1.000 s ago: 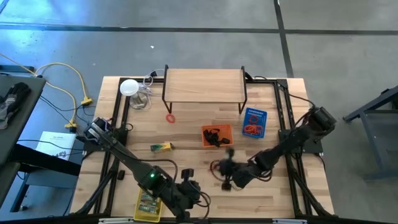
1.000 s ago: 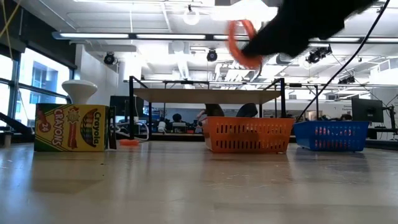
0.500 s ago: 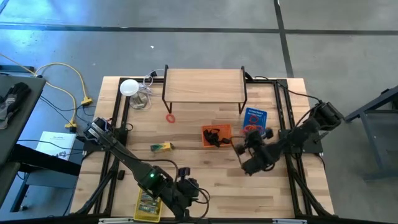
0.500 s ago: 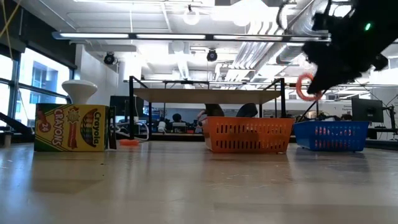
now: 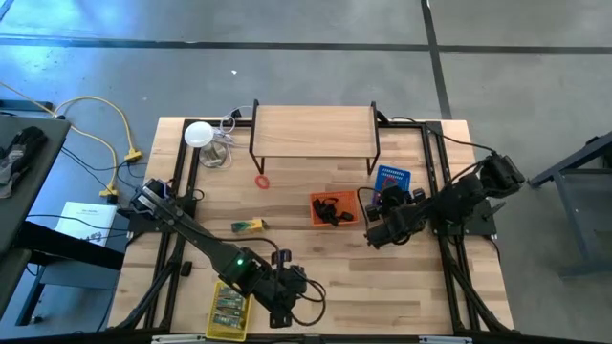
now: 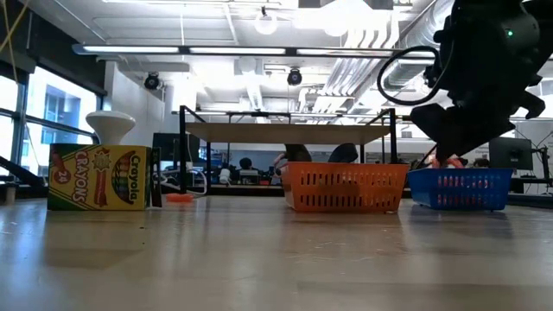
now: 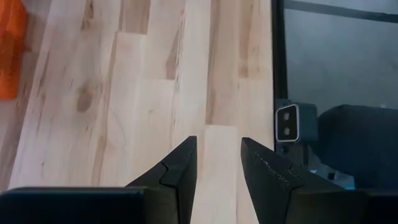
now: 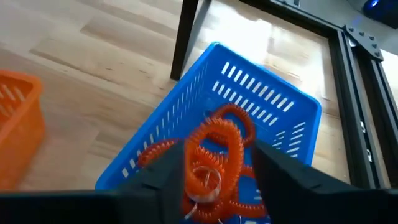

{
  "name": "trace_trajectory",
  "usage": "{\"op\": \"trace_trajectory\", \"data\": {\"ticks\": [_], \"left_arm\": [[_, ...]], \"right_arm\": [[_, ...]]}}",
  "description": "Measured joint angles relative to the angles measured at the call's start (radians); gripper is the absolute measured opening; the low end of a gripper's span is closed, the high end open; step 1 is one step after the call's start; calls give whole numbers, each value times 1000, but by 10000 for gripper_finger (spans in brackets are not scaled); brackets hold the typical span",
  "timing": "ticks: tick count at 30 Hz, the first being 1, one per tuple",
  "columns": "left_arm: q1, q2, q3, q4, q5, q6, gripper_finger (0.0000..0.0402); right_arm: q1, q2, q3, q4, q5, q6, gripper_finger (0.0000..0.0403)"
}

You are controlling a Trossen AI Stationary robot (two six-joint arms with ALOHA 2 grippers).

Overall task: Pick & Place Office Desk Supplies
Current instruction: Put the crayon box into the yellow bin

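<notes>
My right gripper (image 8: 214,163) hangs over the blue basket (image 8: 261,96) with fingers apart, a red coiled band (image 8: 214,149) between them, seemingly dropping onto the bands inside, while one red band (image 5: 262,181) and a yellow-green pack (image 5: 248,225) remain on the table, my left gripper (image 7: 216,163) moving, part-open

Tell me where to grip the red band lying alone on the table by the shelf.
Come straight down on the red band and pinch one side of its ring. It lies flat on bare wood in front of the shelf, nothing touching it, so its rim is probably the only edge offered.
</notes>
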Motion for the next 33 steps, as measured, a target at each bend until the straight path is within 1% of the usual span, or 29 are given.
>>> {"op": "trace_trajectory", "data": {"ticks": [3,5,7,10,14,16,18,21,23,27,30,33], "left_arm": [[2,-17,0,-36,16,-29,120],[7,-45,0,-97,46,-55,120],[12,-79,0,-189,63,-92,120],[21,-128,0,-368,47,-112,120],[27,-166,0,-594,-19,-120,120],[28,-165,-1,-675,-36,-114,120],[37,-164,-15,-701,-55,-89,120],[61,-164,-48,-679,-60,-43,120],[76,-164,-78,-637,-61,8,120],[104,-163,-157,-562,-63,90,120],[127,-164,-227,-540,-63,105,120],[157,-162,-271,-542,-64,77,120]], "right_arm": [[-1,0,0,1,52,1,210],[10,0,0,17,83,6,231],[30,0,0,76,100,1,244],[72,0,1,193,209,-45,255],[132,0,2,354,378,-131,258],[160,0,2,428,448,-163,258],[183,0,2,498,484,-216,258],[204,0,2,601,486,-341,259],[214,0,2,664,475,-429,258],[223,0,2,785,433,-577,258],[224,0,2,863,388,-663,259],[223,0,2,935,339,-746,259]]}}
